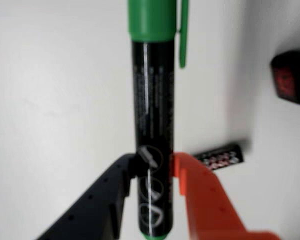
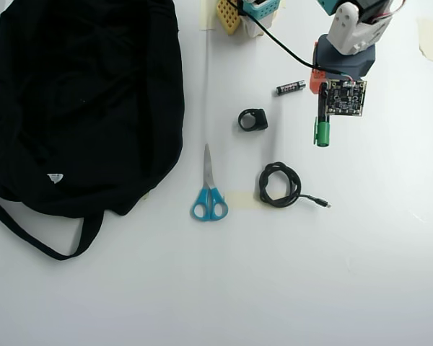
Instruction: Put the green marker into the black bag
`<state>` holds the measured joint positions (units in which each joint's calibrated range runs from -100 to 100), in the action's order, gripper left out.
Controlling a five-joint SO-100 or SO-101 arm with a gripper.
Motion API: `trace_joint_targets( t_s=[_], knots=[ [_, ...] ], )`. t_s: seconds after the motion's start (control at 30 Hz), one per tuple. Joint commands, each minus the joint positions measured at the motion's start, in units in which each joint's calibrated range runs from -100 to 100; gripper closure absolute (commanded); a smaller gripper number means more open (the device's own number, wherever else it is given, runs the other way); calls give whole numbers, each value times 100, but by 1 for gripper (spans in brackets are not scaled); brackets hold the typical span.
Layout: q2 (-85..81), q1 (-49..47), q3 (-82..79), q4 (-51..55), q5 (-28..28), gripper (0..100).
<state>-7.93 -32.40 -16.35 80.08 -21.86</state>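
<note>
In the wrist view we see our gripper [image 1: 152, 172] clamped on the green marker [image 1: 152, 115], one black finger and one orange finger [image 1: 200, 195] pressing the lower barrel from either side. The marker runs straight up away from the fingers, its green cap at the top edge and its green end tip just past the fingertips. In that view, a small black battery [image 1: 221, 157] lies on the white table [image 1: 55, 100] just right of the orange finger, and a blurred black-and-red object [image 1: 292, 77] sits farther right.

From overhead, the gripper [image 2: 322, 101] holds the marker [image 2: 322, 124] with the cap pointing toward the bottom edge of the view. The battery [image 2: 291, 87] lies just left of the gripper, a black ring-like piece [image 2: 253, 120] farther left, a coiled black cable [image 2: 280, 184] below, blue-handled scissors [image 2: 208, 186] beyond. The black bag [image 2: 86, 94] lies well apart from the gripper, far left.
</note>
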Motion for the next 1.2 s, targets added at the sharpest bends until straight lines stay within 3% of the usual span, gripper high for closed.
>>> trace_joint_targets(
  t_s=[0.0,0.7,0.87,1.17],
  knots=[
    [-469,204,153,192,182,98],
    [-1340,765,243,959,586,98],
    [-1639,1662,243,967,953,98],
    [-1846,3861,350,829,1100,98]
  ],
)
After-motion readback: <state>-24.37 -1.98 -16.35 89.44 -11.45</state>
